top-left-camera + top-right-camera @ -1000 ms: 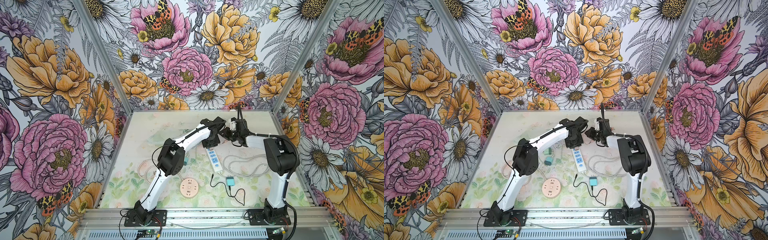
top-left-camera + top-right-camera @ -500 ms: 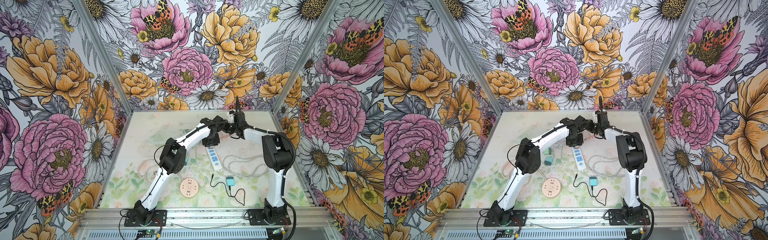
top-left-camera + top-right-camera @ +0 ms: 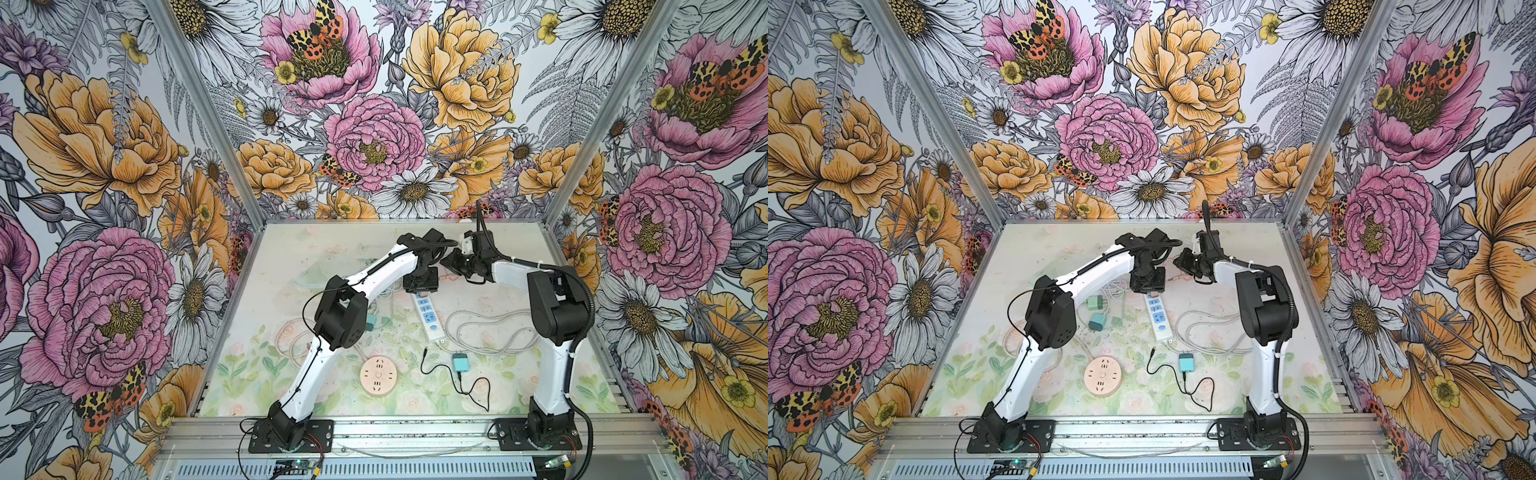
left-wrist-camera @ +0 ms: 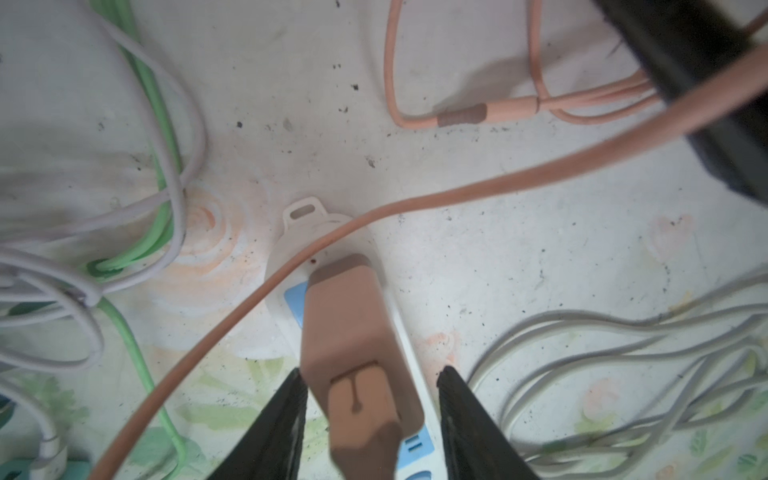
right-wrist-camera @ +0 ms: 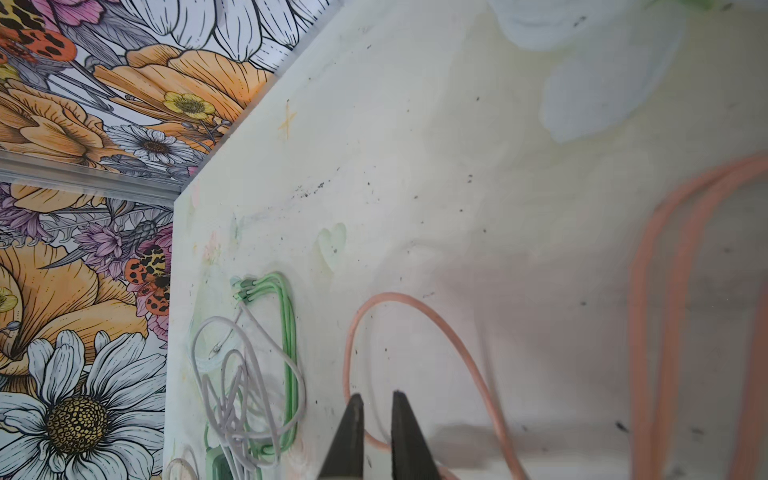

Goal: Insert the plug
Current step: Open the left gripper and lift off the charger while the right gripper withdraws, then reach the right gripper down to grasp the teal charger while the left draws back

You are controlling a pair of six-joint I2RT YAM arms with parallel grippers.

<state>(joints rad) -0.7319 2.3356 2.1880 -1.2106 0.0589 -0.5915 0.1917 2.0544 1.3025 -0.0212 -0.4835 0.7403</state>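
In the left wrist view a tan plug (image 4: 353, 332) stands in the end socket of the white power strip (image 4: 291, 241). My left gripper (image 4: 372, 370) is open, with a gap between each black finger and the plug. Both top views show the left gripper (image 3: 420, 282) (image 3: 1147, 282) over the strip's (image 3: 426, 311) far end, hiding the plug. The plug's pink cord (image 4: 457, 195) rises off the table to my right gripper (image 3: 451, 264) (image 3: 1181, 262). In the right wrist view the right gripper (image 5: 376, 395) is almost closed, with the cord (image 5: 415, 307) looped beyond its narrow, empty gap.
A round pink socket (image 3: 378, 376), a teal adapter (image 3: 460, 364) on a black lead and a grey cable coil (image 3: 490, 332) lie toward the front. Two teal adapters (image 3: 1098, 322) and tangled green and white cables (image 5: 286, 353) lie left of the strip. The back wall is close.
My left jaws have spread away from the plug, which stays in the strip. My right arm rose and drew slightly back toward the rear wall, still closed.
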